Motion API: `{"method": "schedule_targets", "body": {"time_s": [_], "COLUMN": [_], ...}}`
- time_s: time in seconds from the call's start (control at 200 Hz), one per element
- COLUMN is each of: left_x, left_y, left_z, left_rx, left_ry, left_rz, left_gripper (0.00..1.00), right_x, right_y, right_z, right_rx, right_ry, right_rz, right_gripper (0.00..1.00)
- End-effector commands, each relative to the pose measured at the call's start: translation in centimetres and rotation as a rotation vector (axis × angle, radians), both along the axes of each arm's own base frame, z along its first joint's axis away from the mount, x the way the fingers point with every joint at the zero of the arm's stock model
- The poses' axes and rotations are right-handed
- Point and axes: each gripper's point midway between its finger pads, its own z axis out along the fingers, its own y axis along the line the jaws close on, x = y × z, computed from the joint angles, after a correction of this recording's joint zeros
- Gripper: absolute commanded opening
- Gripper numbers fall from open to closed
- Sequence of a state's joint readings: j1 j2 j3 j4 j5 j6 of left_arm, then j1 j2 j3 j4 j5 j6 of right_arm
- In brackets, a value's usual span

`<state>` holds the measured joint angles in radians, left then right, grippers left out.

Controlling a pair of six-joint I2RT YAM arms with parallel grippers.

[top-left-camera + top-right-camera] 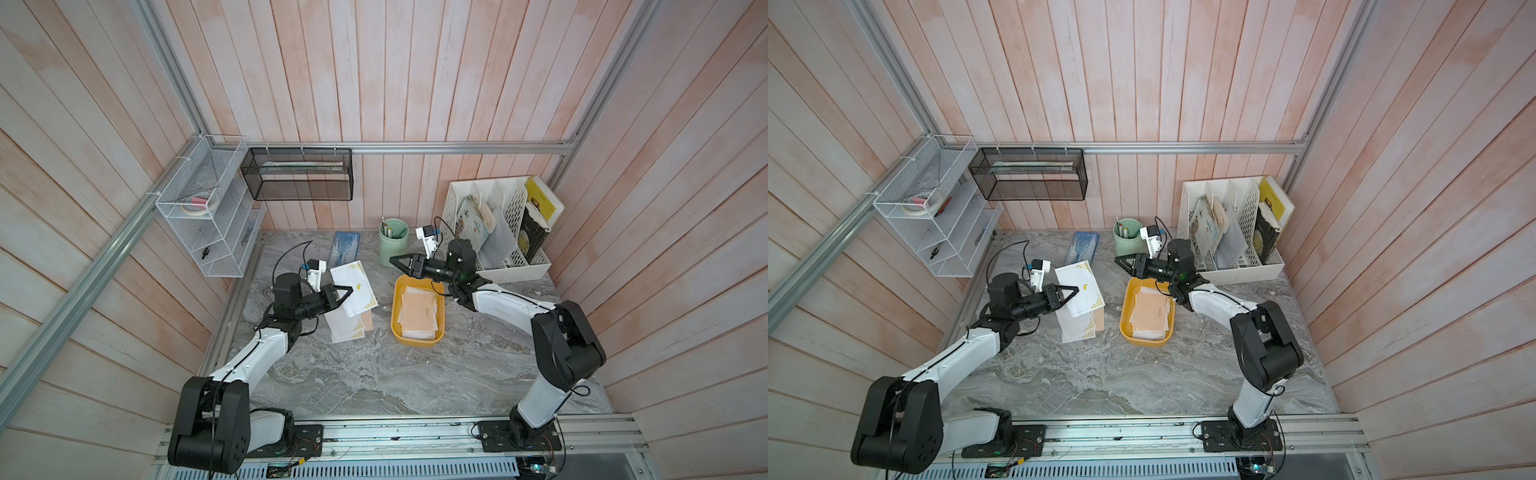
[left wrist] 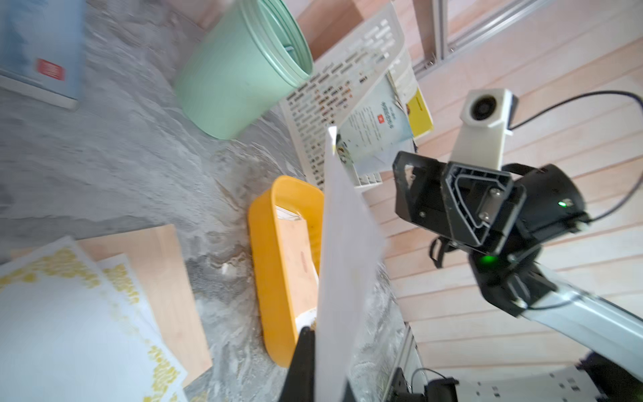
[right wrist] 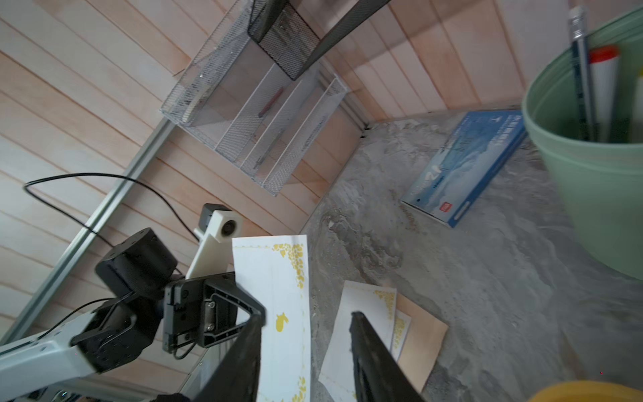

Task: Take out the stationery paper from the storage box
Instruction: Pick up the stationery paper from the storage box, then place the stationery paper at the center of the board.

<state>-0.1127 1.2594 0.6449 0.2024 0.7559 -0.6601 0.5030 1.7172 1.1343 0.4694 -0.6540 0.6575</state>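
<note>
A white wire shelf (image 1: 208,232) is hanging on the left wall. Just right of it, a black mesh basket (image 1: 299,178) is hanging from the back rail.

Below them the left tool (image 1: 348,290) is pinching a white, gold-cornered sheet (image 1: 362,297), its jaws closed on the paper. It is holding the sheet tilted in the air above the desk (image 1: 374,374). In the left wrist view the sheet is showing almost edge-on.

Beneath the sheet a small pile (image 1: 347,330) of paper is lying on the desk, white pieces over a peach one, outside the box. Behind the pile a blue booklet (image 1: 345,247) is lying flat near the back wall. Right of the booklet a green cup (image 1: 392,245) is standing with pens in it.

In front of the cup the yellow box (image 1: 395,320) is sitting on the desk, near the pile but apart from it. A loose stack (image 1: 419,311) of peach and white paper is lying inside.

The right tool (image 1: 394,261) is hovering above the far end of the box, between it and the cup, and is pointing toward the left tool. In the right wrist view its fingers (image 3: 368,348) are standing moderately apart and gripping nothing.

At the far right a white organizer (image 1: 515,270) is standing against the back wall, with books leaning in its slots.
</note>
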Motion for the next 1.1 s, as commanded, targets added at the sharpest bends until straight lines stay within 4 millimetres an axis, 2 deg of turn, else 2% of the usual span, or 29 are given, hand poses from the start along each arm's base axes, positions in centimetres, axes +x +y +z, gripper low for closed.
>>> {"method": "schedule_targets", "body": {"time_s": [0.0,0.105,0.19,0.295,0.4,0.46,0.515,0.605,0.67,0.75,0.84,1.095], "left_x": [-0.4,-0.6,-0.8,-1.1,-1.3,-1.2,-1.1,-1.1,-1.1,-1.1,-1.2,-1.1], "left_y": [2.6,3.6,4.3,4.4,4.7,4.9,5.4,6.2,6.9,7.6,8.1,8.3], "left_z": [-3.6,-5.7,-8.4,-10.7,-12.2,-12.4,-12.5,-12.5,-12.3,-11.9,-11.1,-9.4], "left_rx": [0.12,0.11,0.122,0.134,0.158,0.18,0.206,0.255,0.291,0.324,0.345,0.337], "left_ry": [0.101,0.177,0.272,0.346,0.391,0.396,0.4,0.405,0.408,0.402,0.385,0.345], "left_rz": [0.103,0.142,0.186,0.183,0.192,0.201,0.22,0.253,0.28,0.307,0.33,0.356], "left_gripper": [0.0,0.0,0.0,0.0,0.0,0.02,0.1,0.42,0.54,0.59,0.6,0.6], "right_x": [0.8,0.8,0.9,1.2,1.6,1.6,1.7,1.7,1.6,1.5,1.4,1.1], "right_y": [-2.7,-3.7,-4.5,-6.0,-7.5,-8.0,-8.5,-9.1,-9.4,-9.9,-10.4,-11.3], "right_z": [-5.7,-6.9,-8.1,-10.1,-11.8,-12.8,-13.7,-15.1,-16.1,-17.3,-17.9,-17.7], "right_rx": [-0.372,-0.416,-0.471,-0.618,-0.778,-0.829,-0.865,-0.923,-0.959,-1.001,-1.041,-1.234], "right_ry": [0.029,0.067,0.095,0.115,0.123,0.14,0.163,0.205,0.243,0.274,0.294,0.292], "right_rz": [-0.154,-0.194,-0.231,-0.297,-0.355,-0.36,-0.376,-0.382,-0.388,-0.405,-0.436,-0.539], "right_gripper": [0.44,0.45,0.45,0.45,0.45,0.46,0.46,0.46,0.46,0.46,0.47,0.48]}}
